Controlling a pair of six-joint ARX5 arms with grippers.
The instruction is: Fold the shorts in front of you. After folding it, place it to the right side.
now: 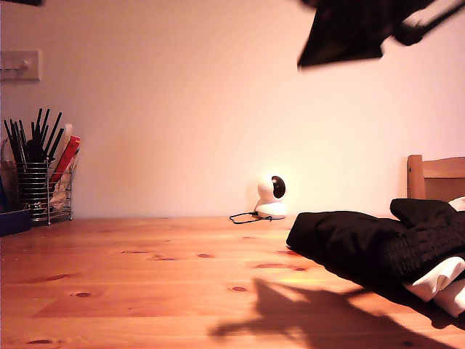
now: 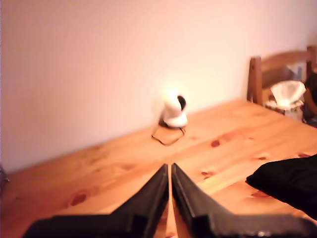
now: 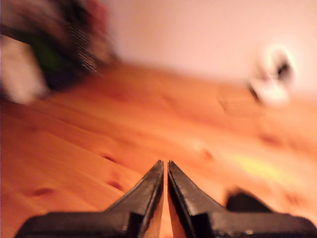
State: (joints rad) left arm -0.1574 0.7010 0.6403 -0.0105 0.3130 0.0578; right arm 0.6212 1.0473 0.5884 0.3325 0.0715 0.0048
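The shorts [image 1: 363, 243] lie bunched in a folded black heap on the wooden table [image 1: 145, 283] at the exterior view's right, a white band [image 1: 436, 278] showing at the near end. Their black edge [image 2: 290, 183] also shows in the first wrist view. My first gripper [image 2: 170, 168] is shut on nothing and hangs above bare wood, apart from the shorts. My second gripper [image 3: 165, 166] is also shut and empty over the table, its picture blurred. A dark blurred arm [image 1: 356, 29] hangs high at the exterior view's top right; which arm it is does not show.
A small white camera [image 1: 272, 196] with a cable stands at the table's far edge by the wall. A wire holder of utensils [image 1: 40, 182] is at the exterior view's left. A wooden chair back [image 1: 436, 178] rises behind the shorts.
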